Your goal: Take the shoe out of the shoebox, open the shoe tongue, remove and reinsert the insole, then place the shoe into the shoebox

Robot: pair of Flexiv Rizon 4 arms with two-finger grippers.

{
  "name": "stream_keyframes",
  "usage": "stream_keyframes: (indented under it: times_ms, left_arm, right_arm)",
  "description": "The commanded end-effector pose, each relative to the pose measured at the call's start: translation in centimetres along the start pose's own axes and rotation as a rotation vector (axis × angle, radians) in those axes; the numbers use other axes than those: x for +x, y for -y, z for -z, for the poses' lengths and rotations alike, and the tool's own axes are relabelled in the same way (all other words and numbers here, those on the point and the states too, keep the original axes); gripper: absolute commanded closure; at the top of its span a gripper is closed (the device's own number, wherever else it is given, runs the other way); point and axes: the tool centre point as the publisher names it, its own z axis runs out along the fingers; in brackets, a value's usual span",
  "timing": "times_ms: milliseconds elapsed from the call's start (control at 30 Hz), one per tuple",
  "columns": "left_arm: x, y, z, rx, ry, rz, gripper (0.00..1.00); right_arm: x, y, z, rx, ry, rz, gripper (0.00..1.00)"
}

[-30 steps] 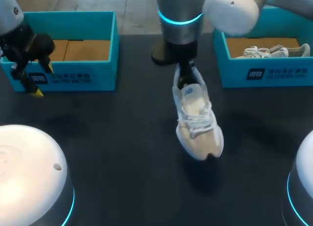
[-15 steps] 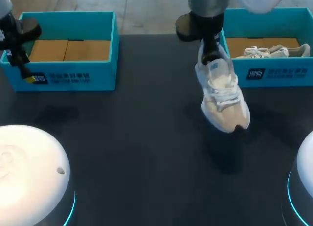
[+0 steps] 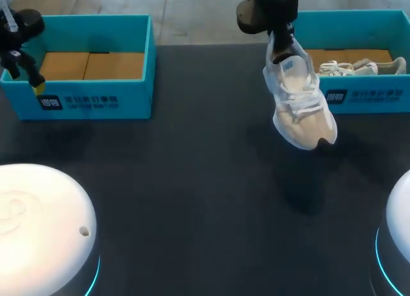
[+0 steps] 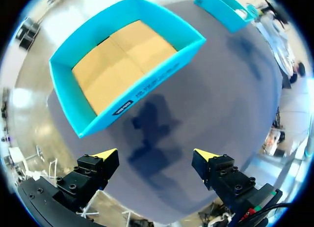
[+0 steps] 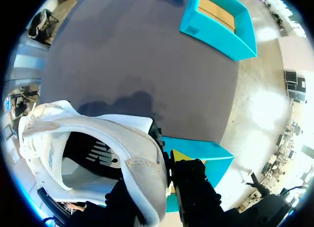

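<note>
Carrying the shoe (image 3: 298, 100) to its box is the step in hand, judged from the task. The right claw (image 5: 169, 170) pinches the heel collar, one finger outside the heel and the other inside the opening. The shoe hangs toe-down, clear of the table (image 3: 192, 180), just in front of the near left corner of the right shoebox (image 3: 365, 97). A second shoe (image 3: 359, 67) lies on its side inside that box, toward the front wall. To do the step well, the toe should be raised above the front wall before travelling further, since it hangs low enough to catch the rim. The shoe should then go down onto the bare cardboard beside the second shoe, not onto it. The grip on the heel is narrow and the shoe may swing, so a slow descent and a late release seem wise. The left claw (image 4: 156, 154) is spread and holds nothing, near the outer end of the left shoebox (image 3: 96, 100), well apart from the work. Compared with a second ago, the shoe has left the middle of the table and moved right and away, toward the right shoebox. The left arm has drawn back toward the far left corner.
</note>
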Motion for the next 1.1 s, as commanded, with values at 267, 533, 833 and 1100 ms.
stream_keyframes:
  times_ms: [267, 533, 833, 1100]
  left_arm:
    - [0.0, 0.3, 0.1, -0.012, 0.001, -0.003, 0.00]
    - [-1.3, 1.0, -0.5, -0.059, -0.068, 0.209, 0.00]
    - [-3.0, 1.1, -0.1, -0.086, -0.054, 0.407, 0.00]
    - [-3.4, 1.0, 0.9, -0.002, 0.019, 0.544, 0.00]
  right_arm:
    - [-0.1, 0.0, 0.1, 0.001, -0.003, 0.001, 1.00]
    - [-1.4, 2.1, -0.2, 0.038, -0.062, -0.027, 1.00]
    - [-4.9, 6.8, 0.3, 0.092, -0.068, -0.060, 1.00]
    - [-7.4, 10.3, 0.3, 0.111, -0.069, -0.088, 1.00]
